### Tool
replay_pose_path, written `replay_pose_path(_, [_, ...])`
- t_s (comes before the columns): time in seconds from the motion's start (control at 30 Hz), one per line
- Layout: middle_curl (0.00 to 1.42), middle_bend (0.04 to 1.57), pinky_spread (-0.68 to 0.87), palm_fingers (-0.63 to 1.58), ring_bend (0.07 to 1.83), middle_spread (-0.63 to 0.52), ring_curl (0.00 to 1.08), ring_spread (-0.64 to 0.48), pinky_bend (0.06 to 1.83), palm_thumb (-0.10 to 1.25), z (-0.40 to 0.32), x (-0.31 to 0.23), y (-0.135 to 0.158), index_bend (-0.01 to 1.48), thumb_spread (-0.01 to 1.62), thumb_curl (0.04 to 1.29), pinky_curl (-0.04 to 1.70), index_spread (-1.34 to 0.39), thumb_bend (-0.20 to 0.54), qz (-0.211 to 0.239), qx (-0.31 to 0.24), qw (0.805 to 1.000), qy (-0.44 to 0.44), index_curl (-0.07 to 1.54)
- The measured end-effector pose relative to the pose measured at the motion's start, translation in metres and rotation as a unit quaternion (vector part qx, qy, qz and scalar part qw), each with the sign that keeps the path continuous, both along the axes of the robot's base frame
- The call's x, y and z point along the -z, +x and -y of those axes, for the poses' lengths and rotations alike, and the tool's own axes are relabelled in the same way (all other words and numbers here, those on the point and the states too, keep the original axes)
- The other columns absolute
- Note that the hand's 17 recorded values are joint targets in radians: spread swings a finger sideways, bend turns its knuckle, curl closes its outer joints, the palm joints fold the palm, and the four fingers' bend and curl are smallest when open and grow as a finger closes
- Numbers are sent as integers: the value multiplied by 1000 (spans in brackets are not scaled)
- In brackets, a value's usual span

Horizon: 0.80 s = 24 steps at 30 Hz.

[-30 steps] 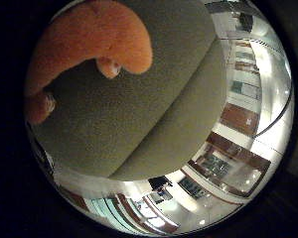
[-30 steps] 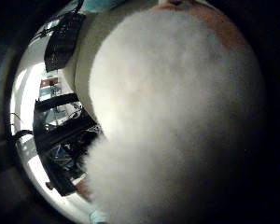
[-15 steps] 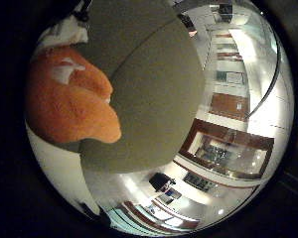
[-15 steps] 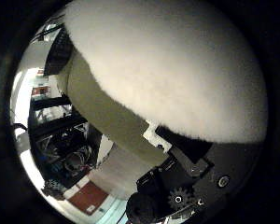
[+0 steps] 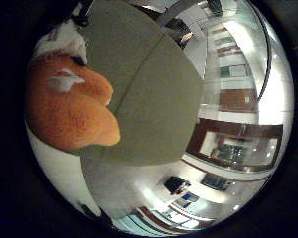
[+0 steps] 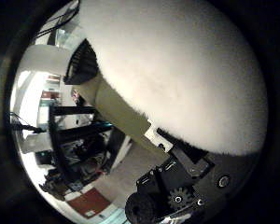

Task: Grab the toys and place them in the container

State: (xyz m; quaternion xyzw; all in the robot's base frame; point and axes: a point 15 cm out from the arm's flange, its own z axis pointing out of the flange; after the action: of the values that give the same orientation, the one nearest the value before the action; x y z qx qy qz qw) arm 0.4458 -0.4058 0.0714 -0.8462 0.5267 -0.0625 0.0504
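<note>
An orange and white plush toy (image 5: 69, 114) sits right against my palm, its orange part bulging into the little finger side view. Its white fur (image 6: 177, 70) fills most of the thumb side view. My right hand (image 6: 177, 191) shows as black geared finger parts curled in under the white fur, pressed close against it. Behind the toy lies an olive green padded surface (image 5: 154, 109) with a crease across it. A black slatted basket, likely the container, shows at the edge of the olive surface in the thumb side view.
A black metal shelf frame (image 6: 74, 135) with clutter stands on the floor well beyond the olive surface. A red-brown panel stands beyond the floor. Wood-panelled walls (image 5: 238, 99) and a dark box (image 5: 176, 184) are far off.
Both views have swung with the hand. The orange part now sits to one side of the olive surface, and my black finger parts have come into view under the white fur.
</note>
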Motion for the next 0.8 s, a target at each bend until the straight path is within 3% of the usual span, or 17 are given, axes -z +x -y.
replay_pose_path(0.13, [983,1221,-176,1074,1300,-204,886,-262,1497,1089,-51,-61,9,1034,1107,527,734,-304,-12,28,-9,999,36,1047])
replay_pose_path(0.3, [975,1229,-178,1077,1290,-194,899,-262,1476,1090,-134,-99,6,1037,1090,548,765,-293,-15,46,-37,997,56,1040])
replay_pose_path(0.6, [961,1231,-180,1085,1293,-189,913,-264,1449,1085,-310,-149,-23,1043,1076,576,807,-282,-12,65,-57,993,86,1030])
replay_pose_path(0.8, [958,1245,-182,1087,1292,-196,915,-262,1433,1085,-426,-143,-64,1045,1066,592,831,-278,-13,40,-73,990,115,1025])
